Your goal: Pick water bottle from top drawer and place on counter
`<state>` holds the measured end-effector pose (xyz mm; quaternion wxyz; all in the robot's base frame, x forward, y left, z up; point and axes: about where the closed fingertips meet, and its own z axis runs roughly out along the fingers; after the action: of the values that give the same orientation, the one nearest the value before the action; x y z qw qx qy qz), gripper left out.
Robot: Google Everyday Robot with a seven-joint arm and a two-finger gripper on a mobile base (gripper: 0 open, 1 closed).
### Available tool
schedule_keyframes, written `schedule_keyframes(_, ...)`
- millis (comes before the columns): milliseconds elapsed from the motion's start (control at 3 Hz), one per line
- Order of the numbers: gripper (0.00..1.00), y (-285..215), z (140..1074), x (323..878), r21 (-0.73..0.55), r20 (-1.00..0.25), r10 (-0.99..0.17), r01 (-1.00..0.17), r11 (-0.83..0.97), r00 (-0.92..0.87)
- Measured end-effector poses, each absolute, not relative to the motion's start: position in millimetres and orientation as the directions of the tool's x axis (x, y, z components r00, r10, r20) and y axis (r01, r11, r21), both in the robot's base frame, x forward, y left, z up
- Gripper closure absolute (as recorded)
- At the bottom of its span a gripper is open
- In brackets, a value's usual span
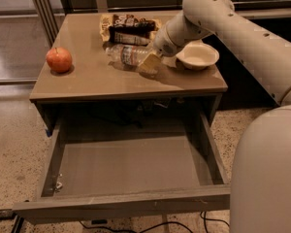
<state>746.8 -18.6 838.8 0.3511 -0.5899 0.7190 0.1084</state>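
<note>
Top drawer (121,205) is standing pulled out nearest the camera, its bottom bare. Behind it, on the worktop (102,79), a red apple (58,59) is sitting at the left. Water bottle (123,55) is lying on its side mid-worktop; its label band is showing red and dark, print unreadable. Hand (149,63) is resting at the bottle's right end; apart or clamped, cannot tell. White bowl (197,56) is sitting just right of the hand. Farthest back, dark snack packets (128,28) are lying, lettering not legible.
</note>
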Motion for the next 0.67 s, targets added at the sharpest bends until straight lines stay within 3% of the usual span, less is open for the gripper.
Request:
schedule_keyframes(333, 0.11, -18.6, 838.8, 746.8, -0.258, -0.633, -0.772, -0.924, 0.281, -0.058)
schedule_keyframes(667, 0.00, -18.5, 838.7, 746.8, -0.258, -0.633, -0.772, -0.925, 0.280, -0.058)
